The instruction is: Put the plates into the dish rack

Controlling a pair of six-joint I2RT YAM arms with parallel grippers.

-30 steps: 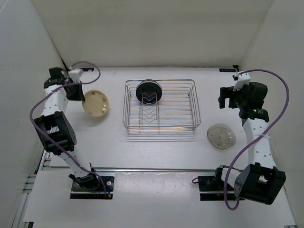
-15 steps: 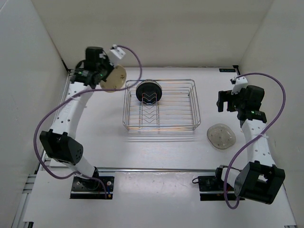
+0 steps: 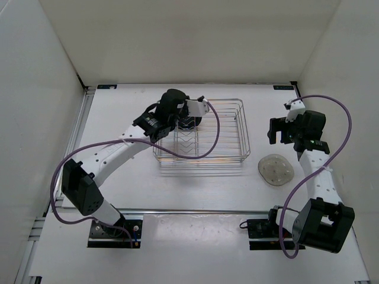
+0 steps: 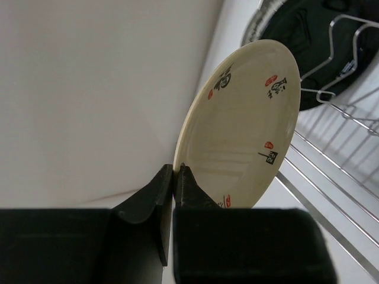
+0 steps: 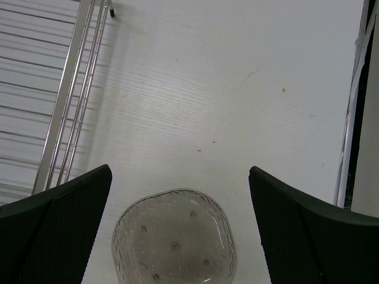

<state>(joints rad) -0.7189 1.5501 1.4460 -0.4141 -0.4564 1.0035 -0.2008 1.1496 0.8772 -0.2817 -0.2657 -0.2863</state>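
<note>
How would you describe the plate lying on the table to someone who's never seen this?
Find the wire dish rack in the middle of the table; just off its near right corner, lying flat, is the grey plate. Unlike the black plate standing in the rack and the cream plate pinched in the left hand, it is see-through and untouched.

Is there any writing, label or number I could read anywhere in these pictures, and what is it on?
On the cream plate in the left gripper: black brush-style characters and small red stamps, too blurred to read.
Nothing else carries readable text.
</note>
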